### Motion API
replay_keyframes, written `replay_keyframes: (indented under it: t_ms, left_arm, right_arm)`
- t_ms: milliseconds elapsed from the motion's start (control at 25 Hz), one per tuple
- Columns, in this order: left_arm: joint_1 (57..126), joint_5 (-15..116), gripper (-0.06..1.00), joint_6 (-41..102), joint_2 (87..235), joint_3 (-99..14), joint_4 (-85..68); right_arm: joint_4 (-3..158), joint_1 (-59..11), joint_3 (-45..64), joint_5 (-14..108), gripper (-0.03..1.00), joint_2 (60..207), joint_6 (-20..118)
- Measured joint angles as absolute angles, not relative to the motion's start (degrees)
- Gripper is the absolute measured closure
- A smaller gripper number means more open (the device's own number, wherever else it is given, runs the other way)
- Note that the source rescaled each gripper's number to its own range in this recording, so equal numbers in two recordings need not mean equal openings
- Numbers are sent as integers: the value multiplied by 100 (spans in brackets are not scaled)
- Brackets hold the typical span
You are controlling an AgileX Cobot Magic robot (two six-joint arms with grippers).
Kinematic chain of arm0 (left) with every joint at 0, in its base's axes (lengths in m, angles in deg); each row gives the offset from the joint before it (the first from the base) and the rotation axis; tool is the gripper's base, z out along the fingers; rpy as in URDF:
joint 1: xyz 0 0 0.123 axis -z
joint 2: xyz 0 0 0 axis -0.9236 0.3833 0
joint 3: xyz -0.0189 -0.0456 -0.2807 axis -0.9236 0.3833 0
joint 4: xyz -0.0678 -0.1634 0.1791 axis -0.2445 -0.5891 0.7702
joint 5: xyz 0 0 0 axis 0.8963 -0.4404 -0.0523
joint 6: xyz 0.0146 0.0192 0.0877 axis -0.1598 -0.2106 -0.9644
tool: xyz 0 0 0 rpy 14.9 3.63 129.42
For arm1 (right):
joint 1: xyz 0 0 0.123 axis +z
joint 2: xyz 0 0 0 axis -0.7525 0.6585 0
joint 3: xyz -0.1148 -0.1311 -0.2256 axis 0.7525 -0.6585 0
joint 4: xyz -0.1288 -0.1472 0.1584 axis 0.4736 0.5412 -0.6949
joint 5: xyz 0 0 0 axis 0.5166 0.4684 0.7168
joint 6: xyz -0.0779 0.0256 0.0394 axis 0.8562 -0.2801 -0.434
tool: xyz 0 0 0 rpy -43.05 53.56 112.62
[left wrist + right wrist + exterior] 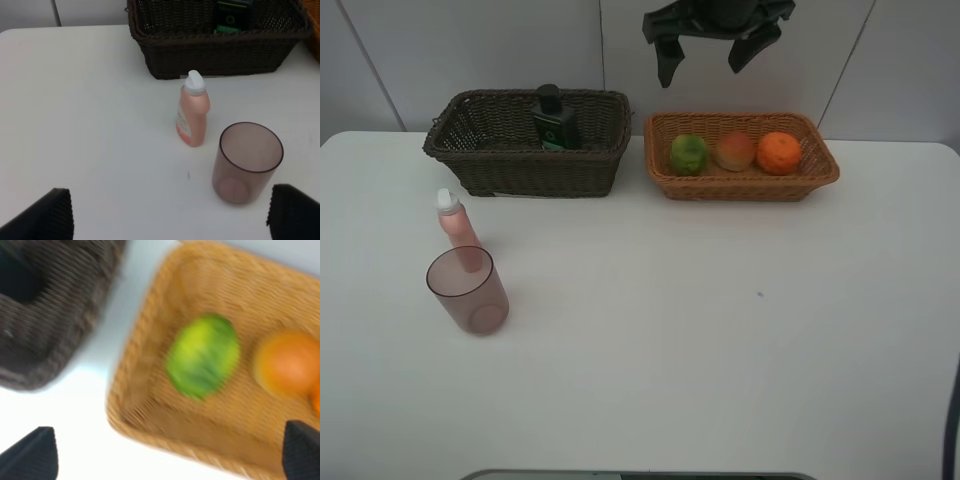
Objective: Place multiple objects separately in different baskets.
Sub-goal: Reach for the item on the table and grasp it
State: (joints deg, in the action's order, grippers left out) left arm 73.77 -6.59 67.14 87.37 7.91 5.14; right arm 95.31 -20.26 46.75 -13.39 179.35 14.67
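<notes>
The dark brown basket (520,170) holds the black bottle (556,120) upright. In the tan basket (740,186) lie the green lime (688,154), the red-yellow apple (735,150) and the orange (779,153). The slim pink bottle (455,225) and the translucent cup (470,290) stand on the table at the left, close together. My right gripper (712,50) hangs open above the tan basket's left end, empty; its wrist view shows the lime (202,356) below. My left gripper (170,215) is open and empty, short of the pink bottle (192,117) and cup (247,162).
The white table (720,330) has a small dark speck (759,294) right of centre. A grey wall rises behind the baskets. A dark edge (954,420) shows at the lower right.
</notes>
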Motion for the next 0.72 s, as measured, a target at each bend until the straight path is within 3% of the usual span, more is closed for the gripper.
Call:
replay_keyframes:
  t_ms: [200, 400, 560, 720]
  left_arm:
    - [7377, -659, -5, 6714, 8737, 791, 514]
    - [7377, -659, -5, 6714, 8737, 791, 514]
    - [7377, -659, -5, 6714, 8737, 791, 514]
    - [7377, -659, -5, 6714, 8737, 791, 514]
  right_arm:
    - [9524, -2648, 2891, -1097, 7, 16677, 1467]
    - [9513, -3688, 797, -507, 7, 15077, 1336]
    - [9513, -4621, -450, -359, 7, 13704, 1319]
    - [9553, -5065, -1340, -326, 7, 12292, 1319]
